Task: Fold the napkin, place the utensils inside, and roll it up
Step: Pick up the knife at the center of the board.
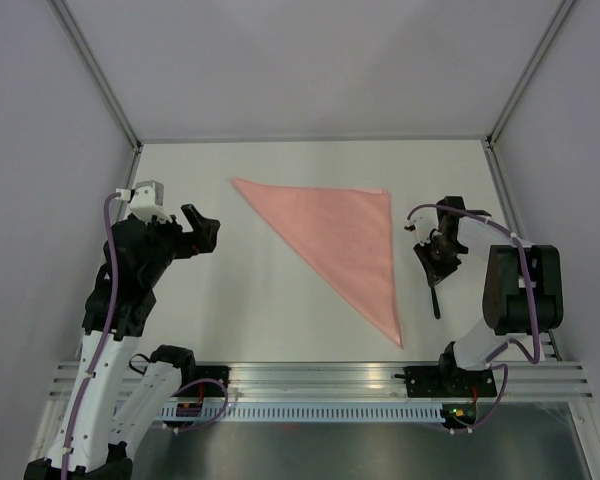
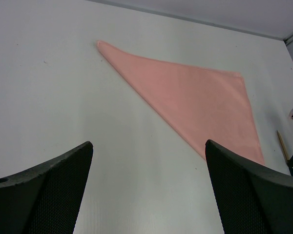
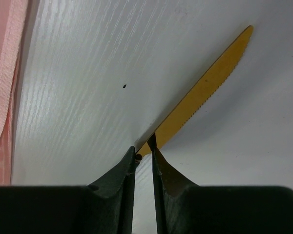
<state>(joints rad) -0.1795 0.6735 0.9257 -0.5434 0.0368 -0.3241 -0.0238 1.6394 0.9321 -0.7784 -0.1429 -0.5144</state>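
The napkin lies folded into a flat pink triangle at mid-table, its long edge running from the far left down to a near-right tip. In the left wrist view the napkin lies ahead of my left gripper, which is wide open over bare table. My left gripper hovers left of the cloth. My right gripper is down on the table right of the napkin. The utensil is a knife with a yellow serrated blade. My right gripper pinches it where the blade meets the dark handle.
The napkin's hemmed edge runs just left of my right gripper. The enclosure's right wall stands close to the right arm. A metal rail spans the table's near edge.
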